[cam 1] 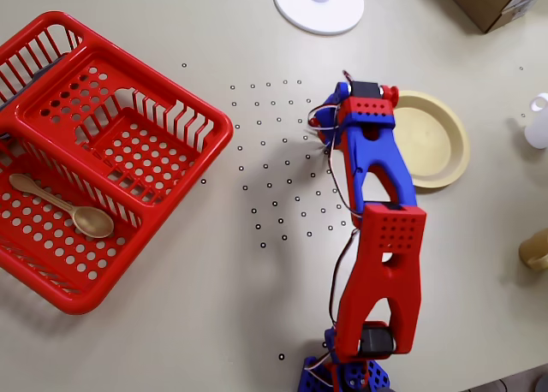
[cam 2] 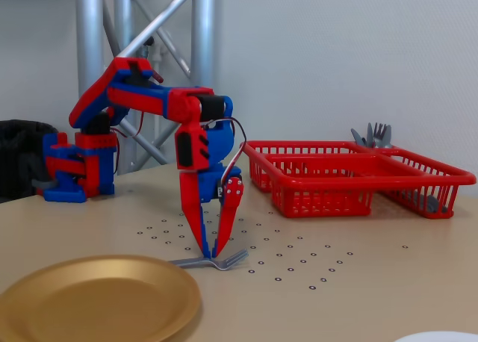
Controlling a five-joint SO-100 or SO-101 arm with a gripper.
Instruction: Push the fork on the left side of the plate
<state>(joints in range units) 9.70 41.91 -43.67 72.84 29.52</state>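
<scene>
Nearest us the round pale-yellow shallow plate (cam 2: 97,297) lies just beside the slim silver-grey metal fork (cam 2: 213,260), which we judge light, stiff and slippery, best nudged mid-handle where the red-and-blue gripper (cam 2: 210,251) seemingly stands over it, jaws shut.

arm (cam 2: 160,103) reaching out, bent down | gripper (cam 2: 209,250) vertical, jaws closed

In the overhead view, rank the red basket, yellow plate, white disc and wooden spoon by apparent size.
1. red basket
2. yellow plate, partly under the arm
3. white disc, cut off by the frame edge, so its place against the plate is unsure
4. wooden spoon
</scene>
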